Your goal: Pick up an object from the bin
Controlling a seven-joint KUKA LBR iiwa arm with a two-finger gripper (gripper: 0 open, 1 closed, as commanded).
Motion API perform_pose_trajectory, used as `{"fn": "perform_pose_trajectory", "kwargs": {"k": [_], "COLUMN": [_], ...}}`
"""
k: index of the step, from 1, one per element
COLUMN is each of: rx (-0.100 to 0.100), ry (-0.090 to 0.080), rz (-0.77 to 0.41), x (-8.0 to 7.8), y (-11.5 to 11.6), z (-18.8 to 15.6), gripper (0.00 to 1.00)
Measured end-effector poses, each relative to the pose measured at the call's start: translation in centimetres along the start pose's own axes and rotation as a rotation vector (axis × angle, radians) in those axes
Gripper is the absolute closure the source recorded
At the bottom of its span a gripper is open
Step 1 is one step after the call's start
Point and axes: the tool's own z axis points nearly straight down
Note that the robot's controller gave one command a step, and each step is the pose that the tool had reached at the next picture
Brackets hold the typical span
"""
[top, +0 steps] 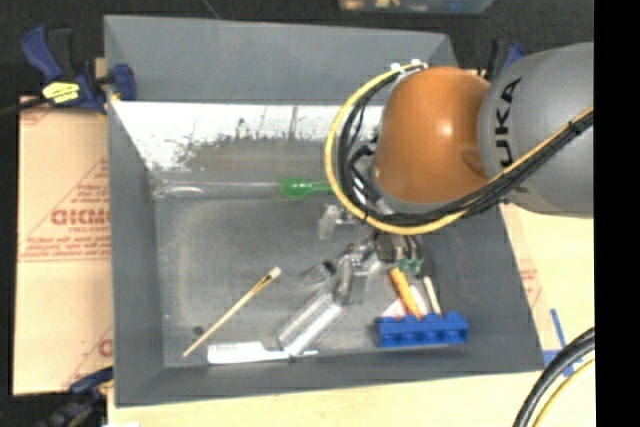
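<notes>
My gripper (345,273), open or closed I cannot tell, hangs by a clear tube (310,323); bare grey bin (200,235) floor lies left.

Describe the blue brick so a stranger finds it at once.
Look in the grey metal bin, at its floor's lower right corner. A blue studded brick lies flat there. It is the bin's only blue thing, just below an orange stick.

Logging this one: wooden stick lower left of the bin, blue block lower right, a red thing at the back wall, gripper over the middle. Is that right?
Not quite. The thing at the back wall is green, not red, as the camera view shows. The rest holds: wooden stick lower left of the bin, blue block lower right, gripper over the middle.
</notes>
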Motion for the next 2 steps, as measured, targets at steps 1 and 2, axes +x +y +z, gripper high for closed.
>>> {"fn": "perform_pose_trajectory", "kwargs": {"k": [1,2], "rx": [0.000,0.003], "ry": [-0.007,-0.010], "rz": [0.002,-0.618], "x": [-0.2,1.3], "y": [0.0,-1.2], "z": [-0.3,9.5], "gripper": [0.00,0.00]}}
